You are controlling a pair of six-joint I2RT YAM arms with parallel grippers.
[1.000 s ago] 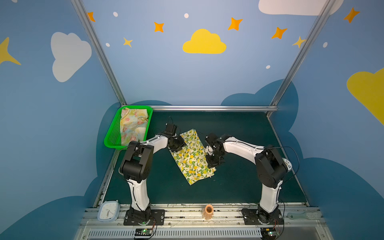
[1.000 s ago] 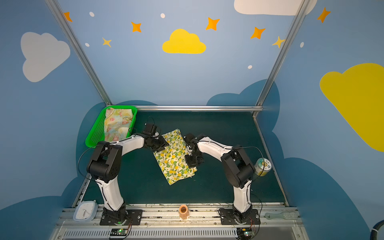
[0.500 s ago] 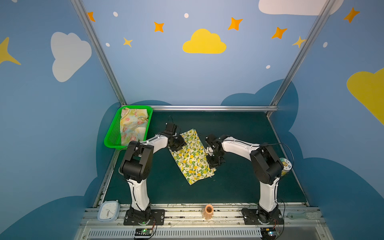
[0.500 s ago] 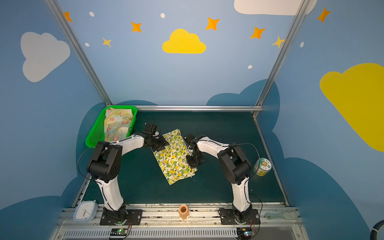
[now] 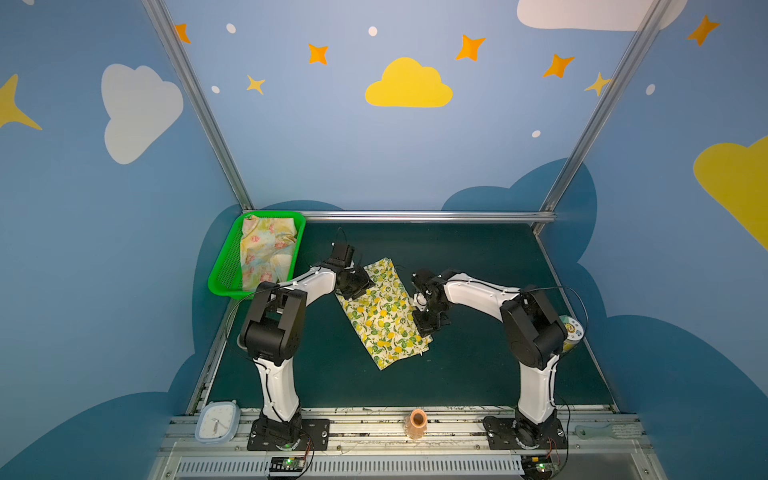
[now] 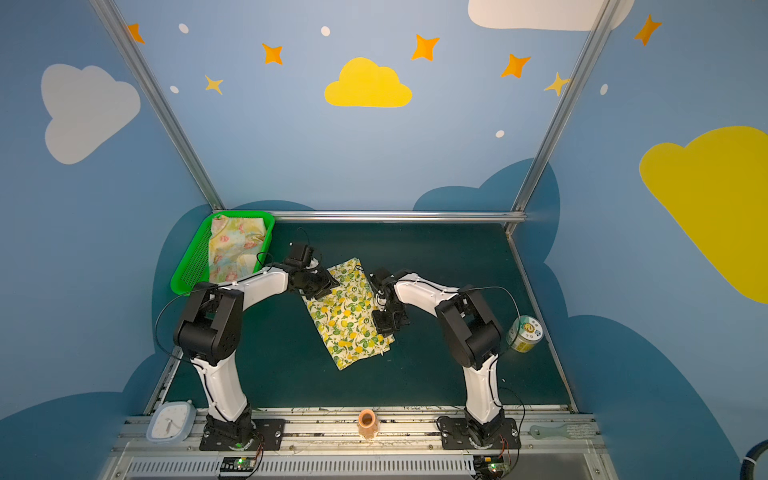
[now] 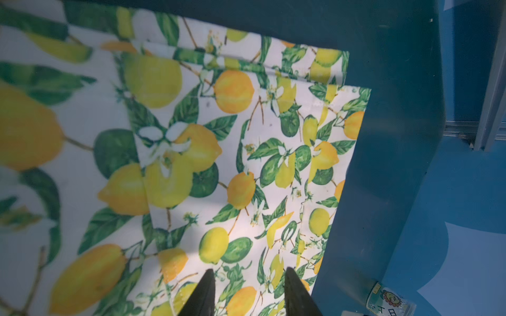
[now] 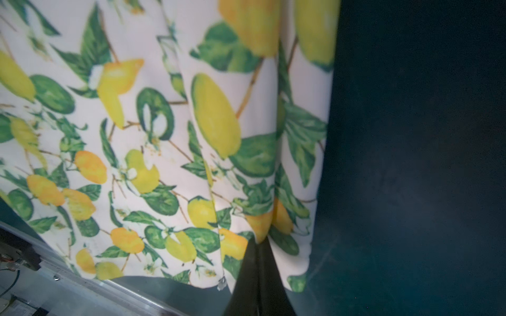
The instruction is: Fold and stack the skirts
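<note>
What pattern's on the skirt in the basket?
Skirt: pale yellow, pink flowers, blue-green blotches; best in a top view.

lemon skirt (image 5: 384, 316) folded lengthwise, centre, floral skirt (image 5: 266, 249) rumpled in basket (image 5: 222, 270)

Basket (image 5: 227, 262) far left, tin (image 6: 524, 334) right edge, front mat (image 5: 457, 374) bare

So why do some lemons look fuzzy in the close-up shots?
Left wrist view: the lemon skirt is sharp mid-frame, smeared where it nears the lens. Right wrist view: its biggest lemons are soft, and the mat is dim. Both top views: crisp, evenly lit.
</note>
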